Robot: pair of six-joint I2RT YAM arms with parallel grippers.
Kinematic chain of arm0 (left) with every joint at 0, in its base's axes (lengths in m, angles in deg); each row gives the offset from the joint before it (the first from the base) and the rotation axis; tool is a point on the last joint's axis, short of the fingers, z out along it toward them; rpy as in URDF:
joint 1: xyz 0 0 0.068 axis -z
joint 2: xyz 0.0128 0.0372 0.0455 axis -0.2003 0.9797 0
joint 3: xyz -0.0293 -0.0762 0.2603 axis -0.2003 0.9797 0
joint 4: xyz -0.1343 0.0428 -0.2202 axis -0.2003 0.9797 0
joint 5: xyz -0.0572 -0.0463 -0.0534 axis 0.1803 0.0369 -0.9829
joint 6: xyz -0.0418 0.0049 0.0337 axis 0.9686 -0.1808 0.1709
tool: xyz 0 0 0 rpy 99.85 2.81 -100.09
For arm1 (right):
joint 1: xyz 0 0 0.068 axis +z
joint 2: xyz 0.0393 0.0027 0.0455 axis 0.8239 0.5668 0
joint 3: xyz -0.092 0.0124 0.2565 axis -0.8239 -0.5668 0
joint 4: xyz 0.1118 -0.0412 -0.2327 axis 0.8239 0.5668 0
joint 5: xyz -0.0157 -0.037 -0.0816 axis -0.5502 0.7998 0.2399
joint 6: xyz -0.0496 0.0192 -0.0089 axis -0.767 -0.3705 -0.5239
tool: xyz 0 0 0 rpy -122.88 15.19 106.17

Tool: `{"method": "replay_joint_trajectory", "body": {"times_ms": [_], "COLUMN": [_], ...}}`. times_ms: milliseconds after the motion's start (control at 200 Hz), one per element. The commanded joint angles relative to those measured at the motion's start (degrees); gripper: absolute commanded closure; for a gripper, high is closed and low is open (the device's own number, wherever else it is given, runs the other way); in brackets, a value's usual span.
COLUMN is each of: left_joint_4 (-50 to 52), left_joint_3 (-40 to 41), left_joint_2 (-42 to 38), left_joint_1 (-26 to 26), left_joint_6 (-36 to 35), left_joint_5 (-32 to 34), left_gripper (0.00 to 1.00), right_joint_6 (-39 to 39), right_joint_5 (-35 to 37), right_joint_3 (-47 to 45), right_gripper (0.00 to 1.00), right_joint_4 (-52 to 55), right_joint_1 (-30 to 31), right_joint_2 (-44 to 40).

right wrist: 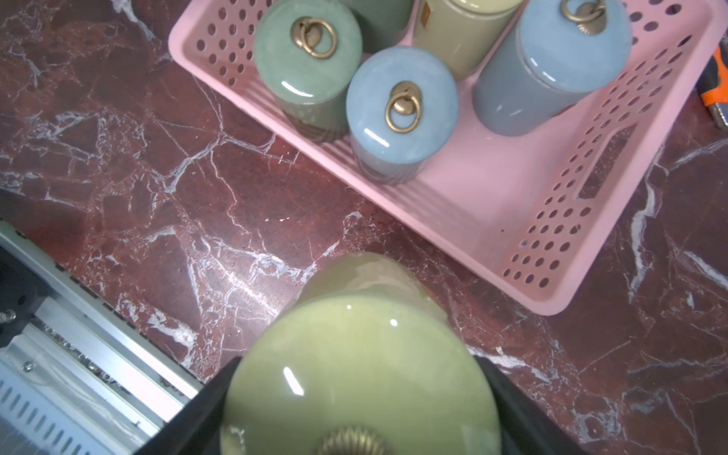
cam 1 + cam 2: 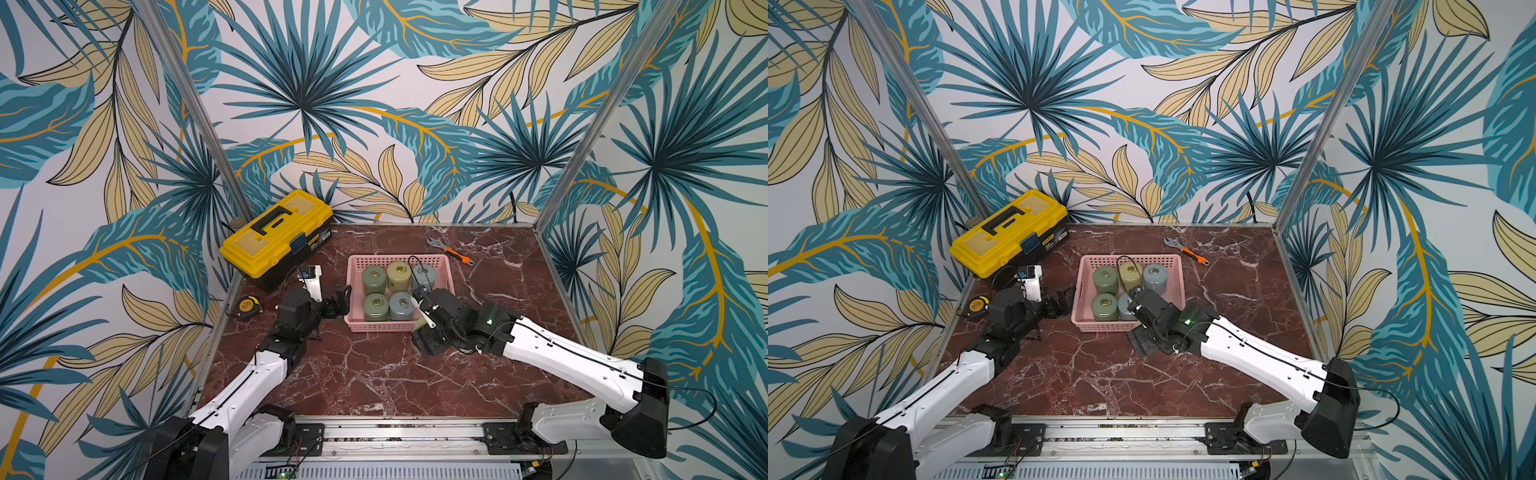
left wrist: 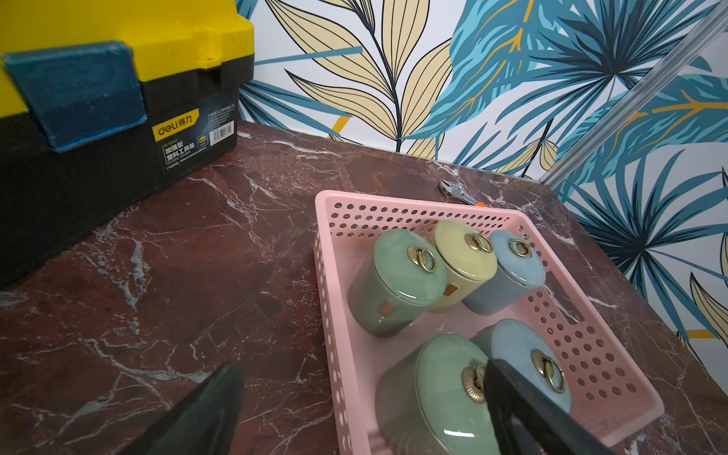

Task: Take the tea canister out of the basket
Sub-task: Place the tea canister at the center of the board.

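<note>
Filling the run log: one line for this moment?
right gripper: holding yellow-green canister, outside basket | left gripper: open | basket: five canisters

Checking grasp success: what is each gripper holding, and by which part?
Right gripper clamps the yellow-green canister across its lid; left gripper is open, empty.

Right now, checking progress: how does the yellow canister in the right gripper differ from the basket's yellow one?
The gripped canister is outside the pink basket; the basket canister stands mid far row. The right gripper clamps the gripped canister; the basket canister is untouched. Both are yellow-green, lidded.
</note>
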Motion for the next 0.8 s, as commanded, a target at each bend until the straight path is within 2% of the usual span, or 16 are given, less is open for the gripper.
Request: {"method": "replay_joint_trajectory", "body": {"times_ms": [0, 411, 796], "left_joint_4": [0.25, 0.51, 0.6], "left_joint_3": [1.03, 1.03, 1.1], "left_joint_2": [-0.88, -1.17, -1.41], "left_joint_1": [-0.15, -0.07, -0.07], "left_joint_6": [-0.49, -0.66, -0.6], "left_joint_5": [0.68, 1.1, 1.18], "left_gripper": [0.0, 0.0, 0.0], "right_joint_6": [4.47, 14.4, 21.45], "right_joint_5": [3.27, 6.2, 8.14], "right_joint_3": [-0.87, -6.78, -11.45], "right_gripper": [0.56, 0.56, 0.56], "right_joint_4": [-1.46, -5.0, -8.7], "right_joint_1": [2.66, 14.06, 21.17], "right_joint_2": [-2.34, -1.7, 0.44]}}
